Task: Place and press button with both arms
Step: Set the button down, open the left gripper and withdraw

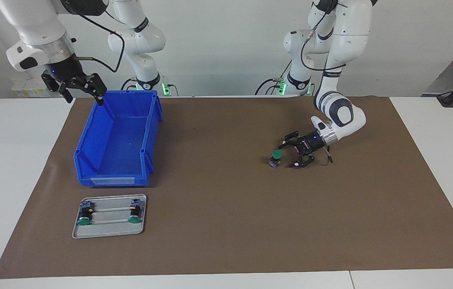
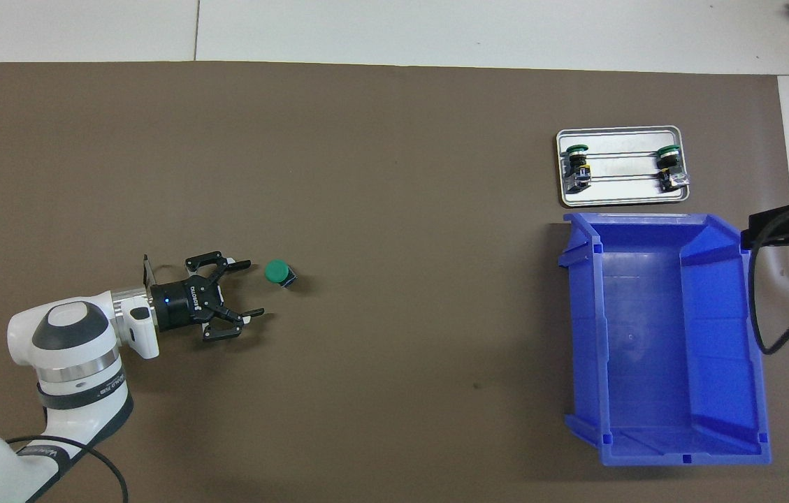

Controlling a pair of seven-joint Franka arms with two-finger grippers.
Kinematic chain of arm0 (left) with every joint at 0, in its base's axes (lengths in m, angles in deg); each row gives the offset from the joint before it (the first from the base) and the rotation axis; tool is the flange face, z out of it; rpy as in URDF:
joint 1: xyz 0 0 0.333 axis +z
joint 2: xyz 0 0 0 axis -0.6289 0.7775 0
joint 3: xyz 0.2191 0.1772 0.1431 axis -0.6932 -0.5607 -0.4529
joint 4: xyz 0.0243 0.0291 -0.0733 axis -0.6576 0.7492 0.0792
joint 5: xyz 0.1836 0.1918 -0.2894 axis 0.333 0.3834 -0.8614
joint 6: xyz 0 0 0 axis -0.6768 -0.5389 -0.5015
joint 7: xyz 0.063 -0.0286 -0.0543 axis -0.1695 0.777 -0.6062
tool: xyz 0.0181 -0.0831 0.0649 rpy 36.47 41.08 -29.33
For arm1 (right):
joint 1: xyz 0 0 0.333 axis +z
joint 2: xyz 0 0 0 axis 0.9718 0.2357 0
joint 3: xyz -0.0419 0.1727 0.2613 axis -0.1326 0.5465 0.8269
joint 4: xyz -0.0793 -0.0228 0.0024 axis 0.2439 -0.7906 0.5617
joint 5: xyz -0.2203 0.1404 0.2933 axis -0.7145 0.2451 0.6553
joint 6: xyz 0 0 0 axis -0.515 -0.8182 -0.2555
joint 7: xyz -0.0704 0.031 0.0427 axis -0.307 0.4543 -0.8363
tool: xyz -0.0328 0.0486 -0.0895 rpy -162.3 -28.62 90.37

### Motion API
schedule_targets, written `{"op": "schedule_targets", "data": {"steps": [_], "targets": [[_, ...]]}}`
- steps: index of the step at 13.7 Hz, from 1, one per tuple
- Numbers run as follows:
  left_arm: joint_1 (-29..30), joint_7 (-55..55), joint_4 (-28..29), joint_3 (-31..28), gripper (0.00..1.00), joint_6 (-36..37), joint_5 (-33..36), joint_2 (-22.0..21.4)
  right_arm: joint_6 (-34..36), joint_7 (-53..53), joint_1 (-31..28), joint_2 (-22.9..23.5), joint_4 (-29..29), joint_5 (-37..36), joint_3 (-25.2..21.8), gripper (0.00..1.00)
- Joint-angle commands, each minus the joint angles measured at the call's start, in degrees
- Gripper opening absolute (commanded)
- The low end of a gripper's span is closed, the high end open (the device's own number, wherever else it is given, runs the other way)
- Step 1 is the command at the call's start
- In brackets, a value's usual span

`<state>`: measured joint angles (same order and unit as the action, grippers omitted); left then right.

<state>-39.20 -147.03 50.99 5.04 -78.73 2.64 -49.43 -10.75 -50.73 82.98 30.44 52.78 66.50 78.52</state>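
A green-capped button (image 1: 276, 156) stands upright on the brown mat, toward the left arm's end; it also shows in the overhead view (image 2: 279, 272). My left gripper (image 1: 290, 155) is open and empty, low over the mat just beside the button, jaws pointing at it without touching; in the overhead view (image 2: 254, 288) a small gap separates them. My right gripper (image 1: 84, 96) is open and empty, raised over the end of the blue bin (image 1: 152, 132) farthest from the robots; only its edge shows in the overhead view (image 2: 782, 227). The right arm waits.
A metal tray (image 1: 110, 233) farther from the robots than the bin holds two more green buttons (image 1: 84, 220) (image 1: 133, 218); the tray (image 2: 618, 199) and the bin (image 2: 579, 335) also show in the overhead view. The brown mat (image 1: 226, 220) covers the table's middle.
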Motion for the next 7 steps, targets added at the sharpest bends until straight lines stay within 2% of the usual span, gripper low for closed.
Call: {"op": "schedule_targets", "data": {"steps": [1, 4, 7], "targets": [[5.84, 0.63, -1.29, 0.15, 0.96, 2.49, 8.73, -1.25, -1.18, 0.78, 0.24, -0.71, 0.96, 0.43, -0.83, 1.0], [11.03, 12.01, -9.54, 0.15, 0.96, 7.39, 23.49, -0.28, -1.1, 0.87, 0.24, -0.88, 0.88, 0.52, -0.83, 1.0], [11.57, 29.05, -18.77, 0.15, 0.96, 9.26, 37.91, -1.94, -0.57, 0.34, 0.76, -1.14, 0.88, 0.6, -0.57, 1.0]]}}
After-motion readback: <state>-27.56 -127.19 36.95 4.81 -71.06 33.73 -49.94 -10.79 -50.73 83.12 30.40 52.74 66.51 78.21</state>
